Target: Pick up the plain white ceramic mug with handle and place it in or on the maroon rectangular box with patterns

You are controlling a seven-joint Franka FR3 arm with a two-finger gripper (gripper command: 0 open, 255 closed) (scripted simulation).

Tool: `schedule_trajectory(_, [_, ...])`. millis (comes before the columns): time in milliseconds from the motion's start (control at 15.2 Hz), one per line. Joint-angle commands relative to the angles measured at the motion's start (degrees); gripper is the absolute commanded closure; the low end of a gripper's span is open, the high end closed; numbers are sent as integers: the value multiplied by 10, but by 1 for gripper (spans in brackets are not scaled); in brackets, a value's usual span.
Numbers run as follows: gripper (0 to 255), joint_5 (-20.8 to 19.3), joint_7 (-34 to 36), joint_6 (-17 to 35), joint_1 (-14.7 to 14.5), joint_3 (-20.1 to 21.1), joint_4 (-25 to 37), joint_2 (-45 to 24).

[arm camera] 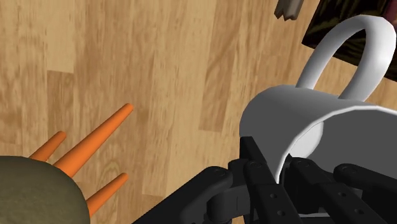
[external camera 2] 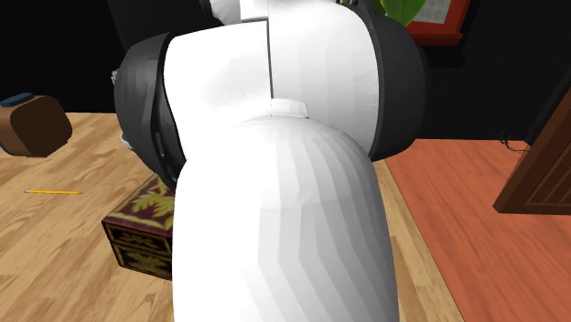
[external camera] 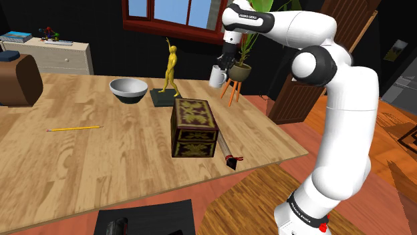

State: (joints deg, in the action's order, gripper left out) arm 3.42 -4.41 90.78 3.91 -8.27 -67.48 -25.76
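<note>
End effector (external camera: 220,67) — white mug (external camera: 216,78) by rim, mouth up

The arm (external camera: 344,100) was glossy white with rounded links, dark grey joints, small white lettering and a red dot near its base; the gripper (external camera: 221,67) was black.

Bright, even light covers the table (external camera: 100,153), with only faint shadows.
</note>
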Motion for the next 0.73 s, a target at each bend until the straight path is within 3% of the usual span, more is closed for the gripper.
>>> schedule_trajectory(0, [255,1,0,-22,1,0,28,-7])
schedule_trajectory(330, [255,3,0,-72,6,0,97,-26])
schedule_trajectory(660, [255,-13,49,-21,-42,11,-67,89])
